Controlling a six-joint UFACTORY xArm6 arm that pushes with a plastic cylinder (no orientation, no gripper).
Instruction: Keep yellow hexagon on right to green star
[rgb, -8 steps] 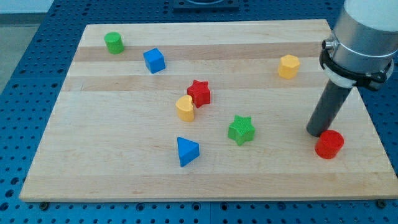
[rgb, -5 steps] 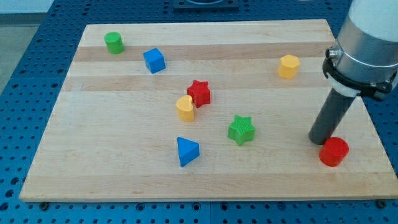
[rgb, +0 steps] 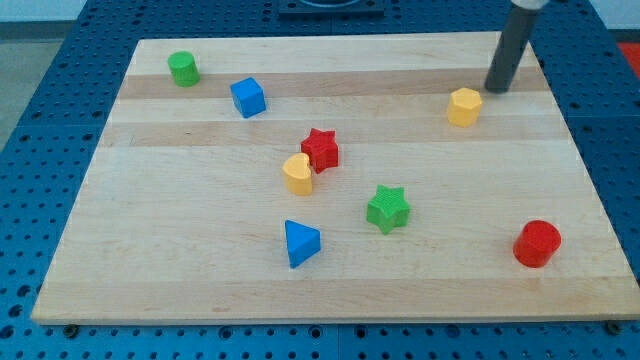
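My tip (rgb: 497, 88) near yellow hexagon (rgb: 464, 106); green star (rgb: 387, 208) well apart.

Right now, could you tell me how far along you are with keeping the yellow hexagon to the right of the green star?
Done: the yellow hexagon already sits toward the view's right of the green star, though well above it. In hand: my tip stands just up and right of the hexagon, apart from it. Left: perhaps nudging it down level with the star.
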